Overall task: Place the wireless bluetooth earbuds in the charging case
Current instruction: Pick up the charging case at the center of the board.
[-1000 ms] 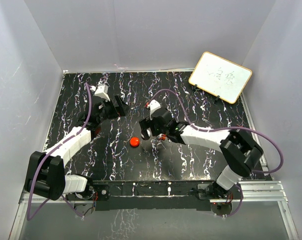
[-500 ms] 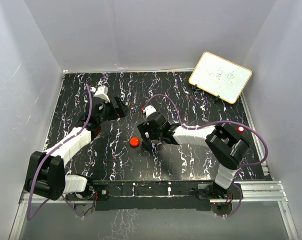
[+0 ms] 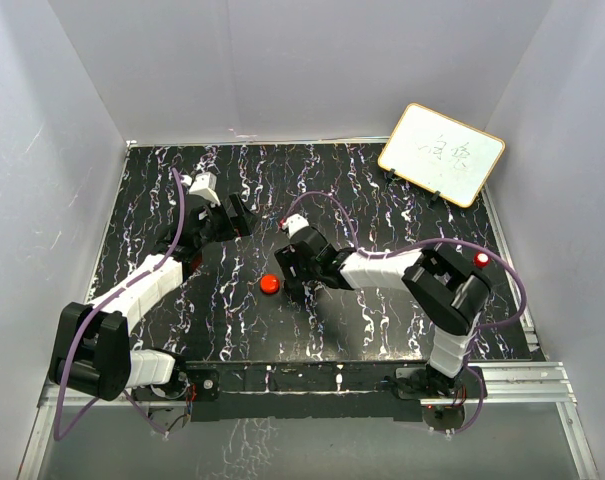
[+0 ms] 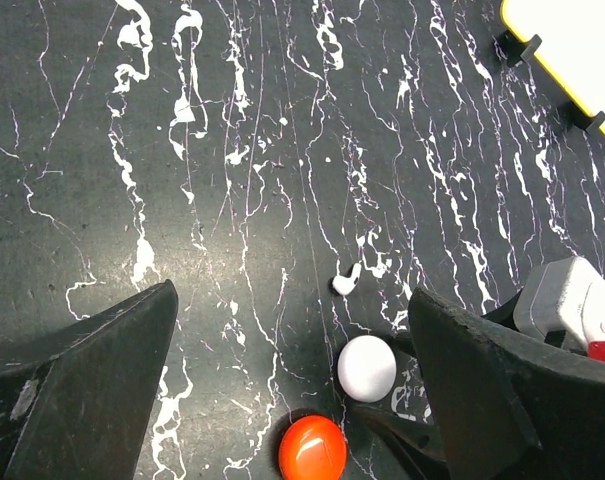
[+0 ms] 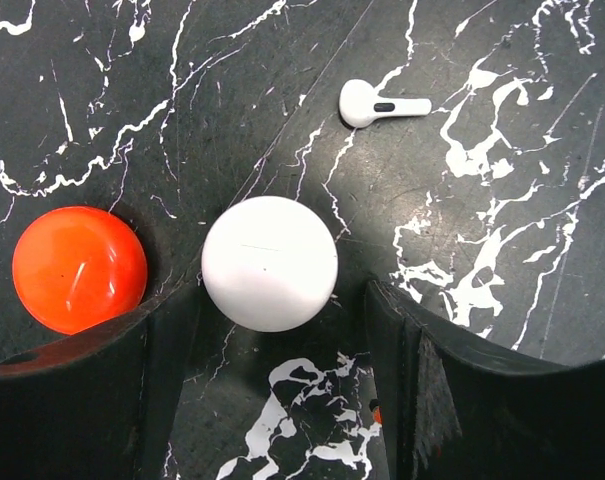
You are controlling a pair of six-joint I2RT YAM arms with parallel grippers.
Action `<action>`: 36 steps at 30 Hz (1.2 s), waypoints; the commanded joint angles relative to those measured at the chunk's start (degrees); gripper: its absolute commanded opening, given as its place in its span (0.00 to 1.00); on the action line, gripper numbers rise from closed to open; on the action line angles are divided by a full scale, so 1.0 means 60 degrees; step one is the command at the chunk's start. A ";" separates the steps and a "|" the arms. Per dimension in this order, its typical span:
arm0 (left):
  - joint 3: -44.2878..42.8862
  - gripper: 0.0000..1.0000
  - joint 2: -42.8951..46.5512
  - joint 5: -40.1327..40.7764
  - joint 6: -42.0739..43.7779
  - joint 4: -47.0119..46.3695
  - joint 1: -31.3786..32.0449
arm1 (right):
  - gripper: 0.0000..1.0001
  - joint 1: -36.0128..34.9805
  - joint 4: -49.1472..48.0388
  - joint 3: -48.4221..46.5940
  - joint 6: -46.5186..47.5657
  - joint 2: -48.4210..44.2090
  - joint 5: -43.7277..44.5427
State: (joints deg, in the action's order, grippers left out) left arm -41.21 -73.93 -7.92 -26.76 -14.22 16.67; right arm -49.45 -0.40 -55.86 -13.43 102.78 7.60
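Step in hand: taking hold of the case. Right gripper [image 5: 277, 335] is down on the table [image 3: 162, 180], jaws about half open either side of the white puck [image 5: 269, 263]; a gap shows on one side, so nothing gripped yet. I take this puck for the case. One white earbud [image 5: 382, 103] lies loose just on its far side; red puck [image 5: 79, 268] just near-side. Left gripper [image 4: 292, 295] hovers wide open, empty. Next: a square pinch without nudging the red puck or earbud
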 commanded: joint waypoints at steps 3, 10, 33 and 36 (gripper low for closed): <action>0.0000 0.99 0.0295 0.0176 0.0037 0.0276 -0.0007 | 0.64 -0.0187 -0.0430 -0.0497 0.0011 0.0336 0.0093; -0.0085 0.99 0.0295 0.0263 0.0051 0.0422 -0.0003 | 0.57 -0.0320 -0.0262 -0.0776 0.0030 0.0677 0.0327; 0.0097 0.99 0.0493 0.0283 0.0047 0.0568 -0.0005 | 0.47 -0.0346 0.0163 -0.0589 0.0150 0.0415 0.0839; -0.0095 0.99 0.0352 -0.0171 0.0044 0.0641 -0.0002 | 0.43 -0.0338 -0.0118 -0.0291 0.0558 -0.0068 0.1121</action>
State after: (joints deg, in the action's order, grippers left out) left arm -41.12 -73.30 -6.50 -26.63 -11.68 16.67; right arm -51.33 -0.86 -58.87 -12.36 106.15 11.68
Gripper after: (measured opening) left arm 0.986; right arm 0.491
